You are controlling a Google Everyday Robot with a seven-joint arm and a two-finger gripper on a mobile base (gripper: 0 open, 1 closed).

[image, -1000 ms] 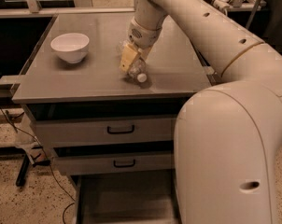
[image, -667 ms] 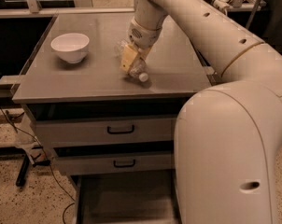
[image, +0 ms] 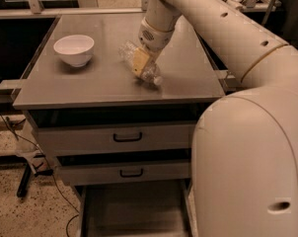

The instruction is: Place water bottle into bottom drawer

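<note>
The water bottle (image: 150,74) lies tilted on the grey cabinet top (image: 104,83), its white cap toward the front right. My gripper (image: 140,61) reaches down from the white arm and is shut on the bottle's middle. One yellowish finger (image: 140,60) shows in front of the bottle; the other is hidden behind it. The bottle still touches the top. The bottom drawer (image: 134,209) is pulled open below, and its flat floor is bare.
A white bowl (image: 74,49) stands on the cabinet top to the left of the bottle. Two upper drawers with black handles (image: 127,138) are shut. My white arm (image: 252,167) fills the right side. Cables lie on the speckled floor at the left.
</note>
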